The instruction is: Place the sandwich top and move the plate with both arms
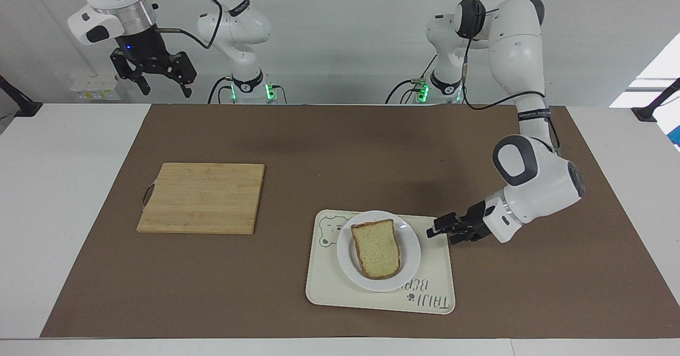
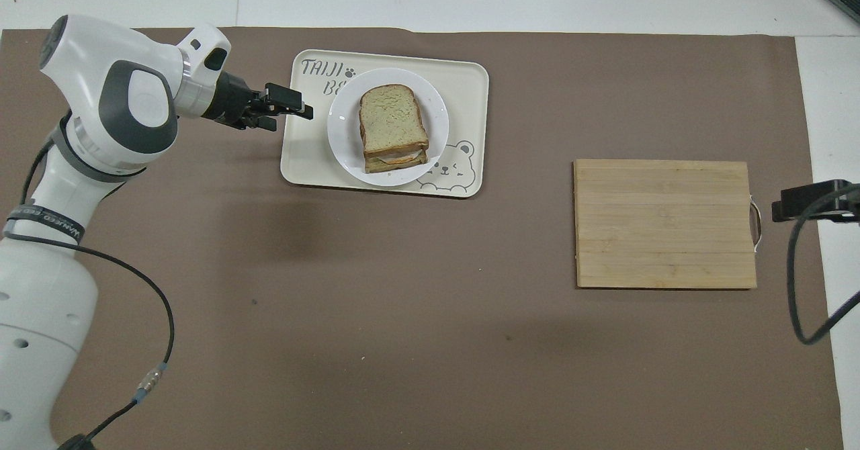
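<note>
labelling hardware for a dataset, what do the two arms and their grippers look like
Both arms are glossy white and jointed, with rounded grey-black joint patches and black bands carrying small lettering. Thin black cables loop along them; green lights glow at the bases. The left gripper and right gripper are black and two-fingered, the right under a silver wrist ring.

Facing camera high, opposite robots; overhead steep; both share table (image 1: 79,196).

Glossy white plate (image 1: 409,260); matt brown mat (image 1: 340,149); wooden board (image 1: 202,197).
</note>
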